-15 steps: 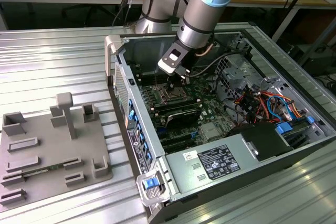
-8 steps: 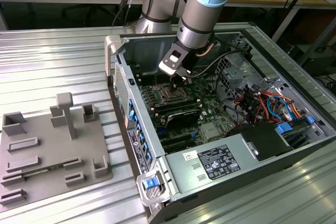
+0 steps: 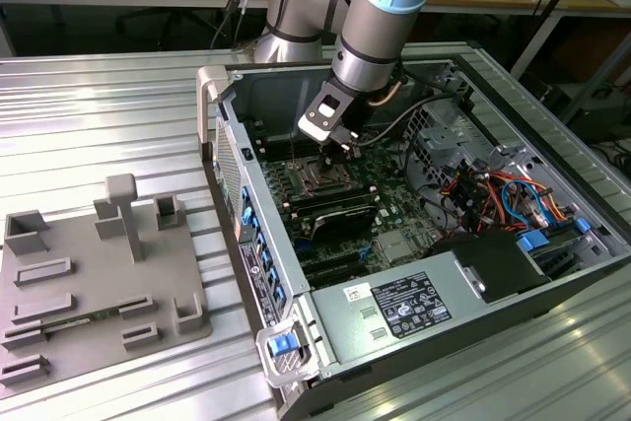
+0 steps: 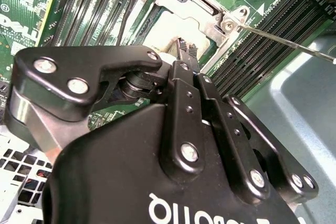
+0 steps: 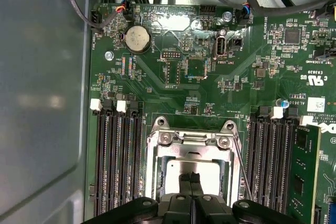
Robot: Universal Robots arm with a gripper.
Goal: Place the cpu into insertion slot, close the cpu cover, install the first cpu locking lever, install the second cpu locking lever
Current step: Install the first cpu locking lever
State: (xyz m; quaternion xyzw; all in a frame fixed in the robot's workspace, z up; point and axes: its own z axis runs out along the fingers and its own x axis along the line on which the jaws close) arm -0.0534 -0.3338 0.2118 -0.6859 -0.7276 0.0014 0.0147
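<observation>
The cpu point(image 5: 176, 174) shows its pale silvery face in the insertion slot point(image 5: 155, 150), on the green board inside the open computer case point(image 3: 222, 96). The cpu cover point(image 5: 191, 141) lies flat around it as a metal frame, seen too in the second wrist view point(image 4: 207, 22). My gripper point(image 5: 191, 178) is shut with nothing between its fingers, tips together right over the cpu's face point(image 4: 165, 30); contact cannot be judged. A thin wire locking lever point(image 5: 240, 163) runs along one side of the slot and sticks out free over the memory slots point(image 4: 283, 41). In the exterior view my gripper point(image 3: 338, 152) hangs just above the slot point(image 3: 320, 180).
Long black memory slots point(image 5: 118, 156) flank the socket on both sides, with a green memory module point(image 5: 304, 171) standing in one. The case's grey wall point(image 5: 42, 103) is close by. Coloured cables point(image 3: 493, 194) and a power supply point(image 3: 394, 308) fill the case's other end. A grey fixture plate point(image 3: 89, 273) lies outside.
</observation>
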